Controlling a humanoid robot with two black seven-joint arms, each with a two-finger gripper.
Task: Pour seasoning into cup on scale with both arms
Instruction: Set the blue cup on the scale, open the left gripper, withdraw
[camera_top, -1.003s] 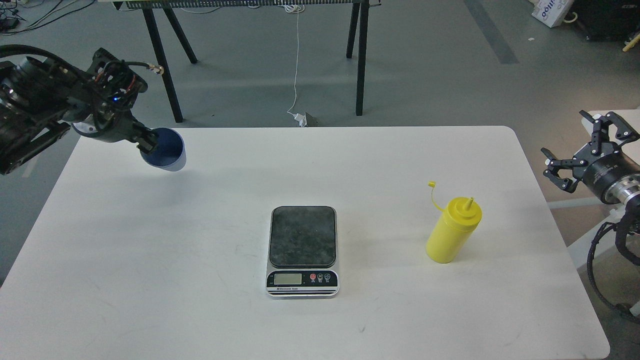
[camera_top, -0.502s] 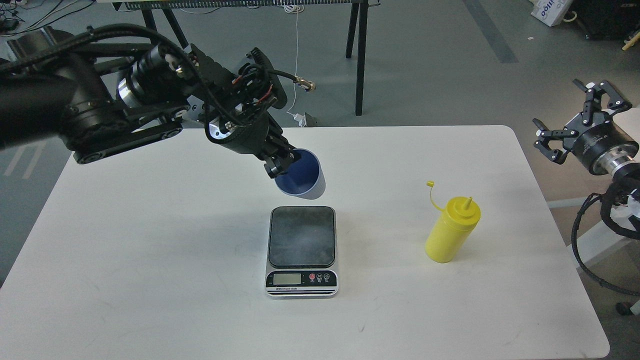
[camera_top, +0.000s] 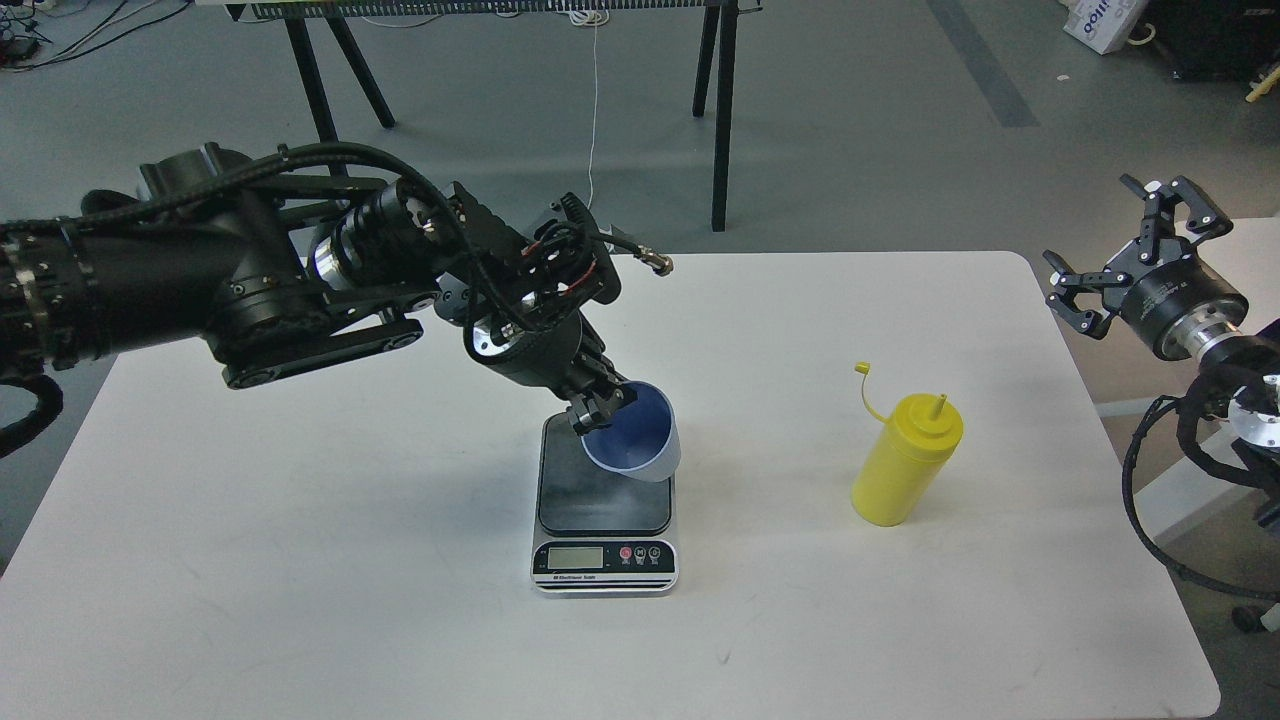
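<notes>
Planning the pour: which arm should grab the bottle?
Right. Its gripper is open and free beside the table, nearer the bottle; the left gripper holds the cup over the scale.

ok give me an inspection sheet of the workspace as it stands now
surface: white table, faint scuff marks.
job's things: blue cup tilted, held over the back of the scale, whether it touches cannot be told; yellow seasoning bottle upright to the right, cap off on its strap.
clutter: nothing seen on the table.
grippers: left gripper shut on the cup's rim; right gripper open, off the table's right edge, empty.
cables: black cables along both arms; white cord hanging to the floor behind.
surroundings: grey floor, black trestle legs.
</notes>
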